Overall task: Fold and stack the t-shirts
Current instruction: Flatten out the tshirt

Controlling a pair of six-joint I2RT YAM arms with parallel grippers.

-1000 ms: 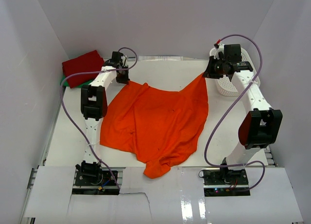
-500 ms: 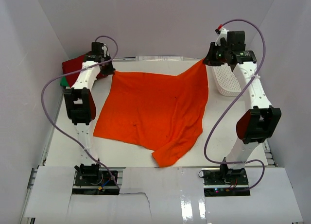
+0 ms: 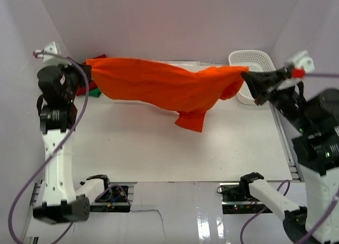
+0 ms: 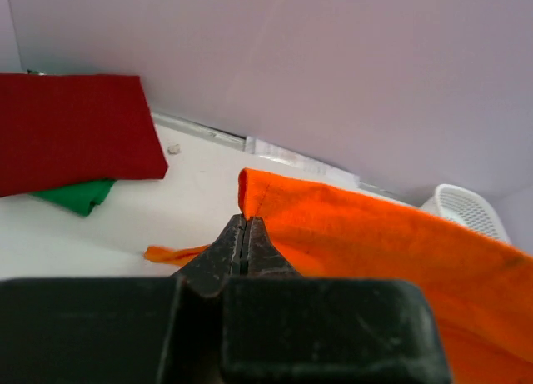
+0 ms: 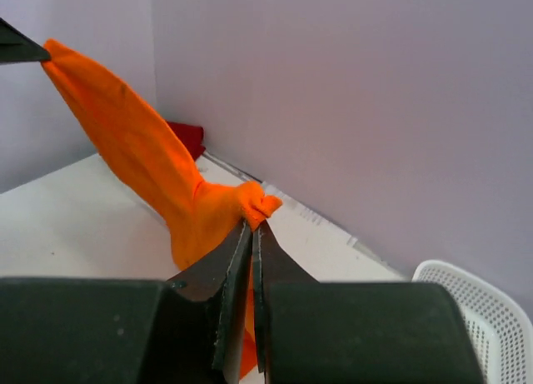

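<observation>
As fingers clamp both ends, the orange t-shirt hangs aloft.

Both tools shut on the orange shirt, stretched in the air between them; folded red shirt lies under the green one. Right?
No: the red shirt lies on top of the green shirt, not under it, as the left wrist view shows. The rest holds: left tool and right tool are shut on the orange shirt, stretched in the air between them.
</observation>
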